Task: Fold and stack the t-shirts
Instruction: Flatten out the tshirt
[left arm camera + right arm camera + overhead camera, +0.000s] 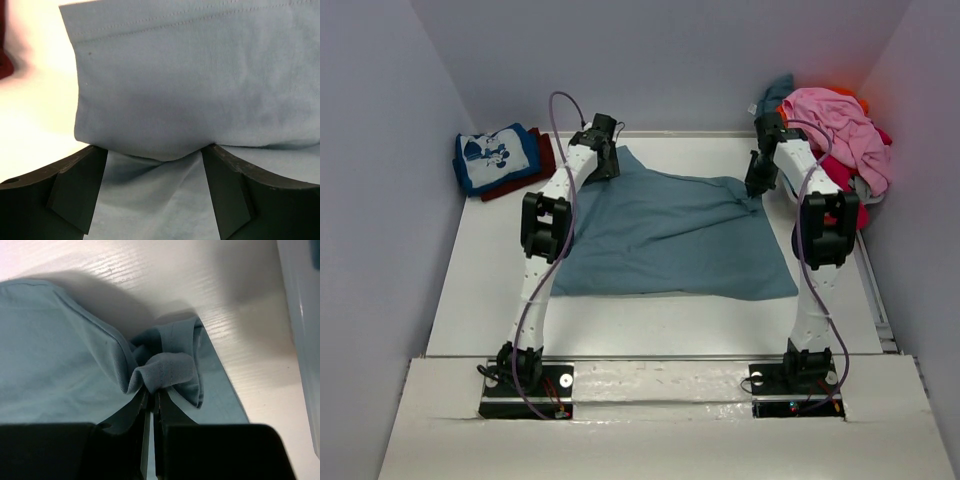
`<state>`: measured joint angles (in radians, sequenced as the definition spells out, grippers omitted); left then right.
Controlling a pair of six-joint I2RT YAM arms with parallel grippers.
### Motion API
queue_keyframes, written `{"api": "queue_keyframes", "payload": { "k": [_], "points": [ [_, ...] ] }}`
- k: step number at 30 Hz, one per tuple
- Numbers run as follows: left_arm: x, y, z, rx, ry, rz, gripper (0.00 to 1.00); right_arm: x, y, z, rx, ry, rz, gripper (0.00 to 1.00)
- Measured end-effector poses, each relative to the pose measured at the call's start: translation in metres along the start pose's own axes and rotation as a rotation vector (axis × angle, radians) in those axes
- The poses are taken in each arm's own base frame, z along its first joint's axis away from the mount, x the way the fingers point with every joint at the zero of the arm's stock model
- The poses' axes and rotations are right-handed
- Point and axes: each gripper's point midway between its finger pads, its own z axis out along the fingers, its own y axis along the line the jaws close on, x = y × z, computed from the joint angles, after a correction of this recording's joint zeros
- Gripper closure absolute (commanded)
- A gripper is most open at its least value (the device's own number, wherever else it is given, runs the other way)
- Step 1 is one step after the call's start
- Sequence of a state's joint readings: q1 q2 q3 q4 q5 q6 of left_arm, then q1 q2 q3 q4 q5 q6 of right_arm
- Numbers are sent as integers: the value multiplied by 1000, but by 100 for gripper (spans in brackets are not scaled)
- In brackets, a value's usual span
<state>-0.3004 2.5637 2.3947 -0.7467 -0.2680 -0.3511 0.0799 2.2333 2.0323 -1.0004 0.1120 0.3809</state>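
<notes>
Pinching slate-blue t-shirt (pixel 670 240), right hand (pixel 151 396); cartoon-print t-shirt (pixel 495 157) folded.

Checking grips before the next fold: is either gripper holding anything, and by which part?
The right gripper is shut on the blue-grey t-shirt, pinching a bunched edge at its far right corner. The left gripper is open, holding nothing.

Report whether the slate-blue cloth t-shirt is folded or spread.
Mostly spread: the slate-blue t-shirt lies flat, one corner bunched in the right gripper.
</notes>
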Motion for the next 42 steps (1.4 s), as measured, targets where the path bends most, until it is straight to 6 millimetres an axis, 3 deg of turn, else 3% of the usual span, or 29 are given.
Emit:
{"api": "queue_keyframes", "payload": {
  "k": [8,15,18,23,28,33,41,42],
  "points": [
    [-20,11,5,-48,-81,16,11,6,-3,-7,1,-1,0,93],
    [-36,45,10,-97,-94,-34,11,9,-4,-12,7,-6,-6,93],
    [-36,63,16,-127,-81,-63,11,10,-5,-12,9,-3,-6,93],
    [-26,76,31,-154,-43,-82,12,9,-5,-13,8,-6,-6,93],
    [-26,77,31,-159,-43,-83,11,-11,3,-16,-4,-41,-1,93],
    [-21,75,30,-157,-47,-94,11,-39,19,7,-24,-85,2,92],
    [-6,68,15,-164,-38,-57,11,-35,21,45,-8,-47,-22,92],
    [-5,66,14,-165,-38,-50,11,-36,22,47,-10,-47,-24,87]
  ]
}}
